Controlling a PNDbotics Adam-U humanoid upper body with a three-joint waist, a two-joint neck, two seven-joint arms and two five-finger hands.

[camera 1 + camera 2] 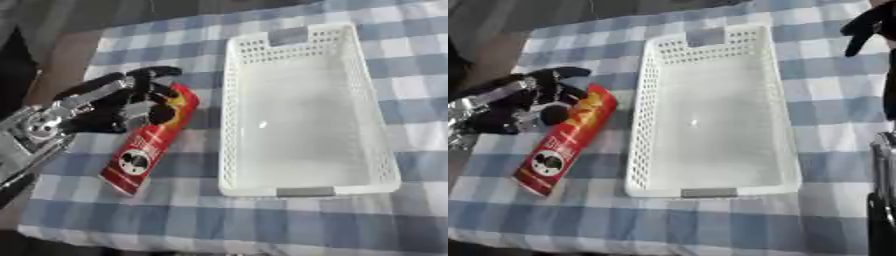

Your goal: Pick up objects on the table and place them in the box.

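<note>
My left hand comes in from the left edge and sits at the upper end of the red can, its dark fingers curled over and against the can's top half; I don't read that as a grip on the can, though the black fingers blur together and I can't make out exactly where the thumb lies. The can itself is tilted, lying long-ways on the checked cloth of the tabletop, its lower end with the round face logo pointing toward the near-left corner, its upper end just beside the left wall of the white basket. The basket stands to the right of the can, with nothing visible inside it. My right hand shows only in the right eye view, at the upper right corner, cut off by the edge; I cannot tell how its fingers are set. More of that arm runs down the right edge, dark and hard to read.
</note>
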